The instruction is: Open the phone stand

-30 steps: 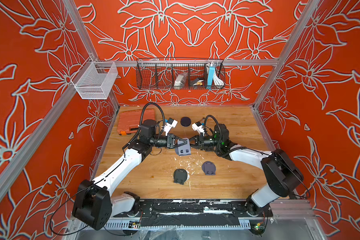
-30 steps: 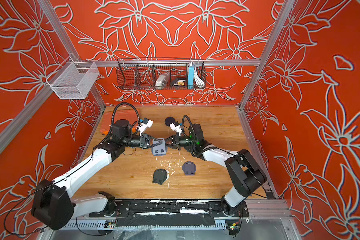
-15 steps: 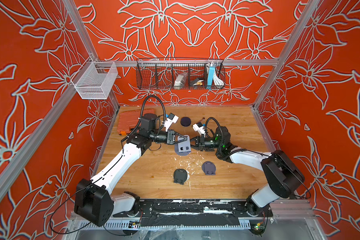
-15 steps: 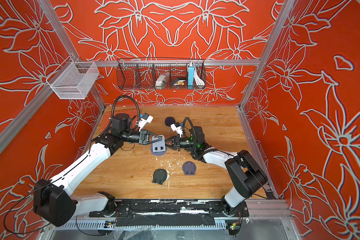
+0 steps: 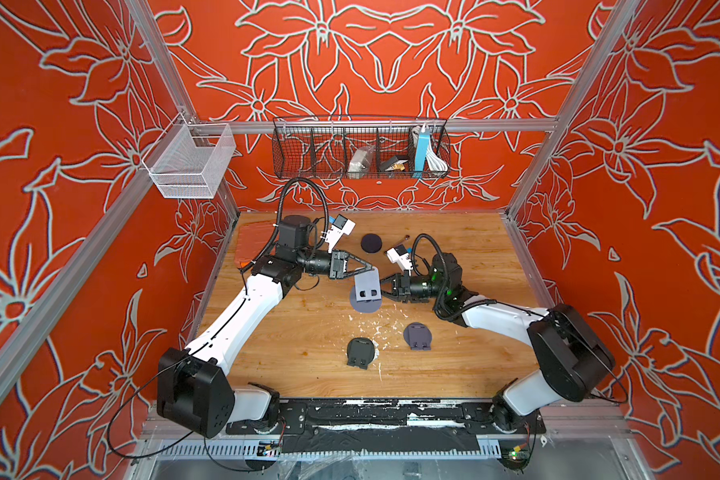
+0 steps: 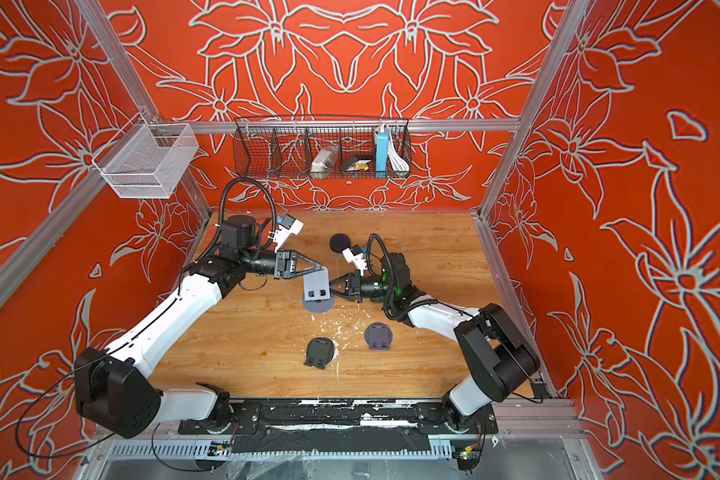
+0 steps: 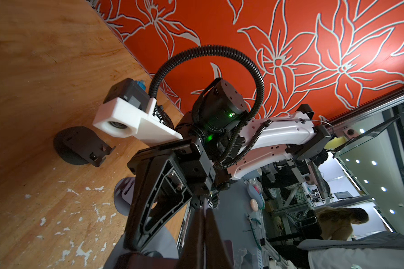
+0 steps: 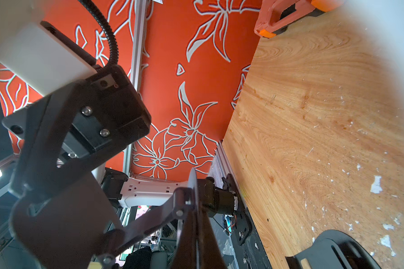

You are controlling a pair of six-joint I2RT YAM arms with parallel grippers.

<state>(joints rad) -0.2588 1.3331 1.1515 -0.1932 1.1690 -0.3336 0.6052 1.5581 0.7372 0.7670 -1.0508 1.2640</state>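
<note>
The grey phone stand sits mid-table on its round base, with its plate tilted up from the base. My left gripper comes in from the left and is shut on the plate's top edge. My right gripper comes in low from the right and is shut on the stand's right side. In the left wrist view my left gripper pinches a thin edge, with the round base beside it. In the right wrist view my right gripper clamps a thin plate edge.
Two folded stands lie nearer the front, one black and one grey. A black disc lies behind the grippers. An orange case is at the back left. A black wire basket and a white mesh basket hang on the walls.
My left gripper has risen and drawn back with the plate's top edge, so the plate stands steeper off the base. My right gripper has stayed low at the stand.
</note>
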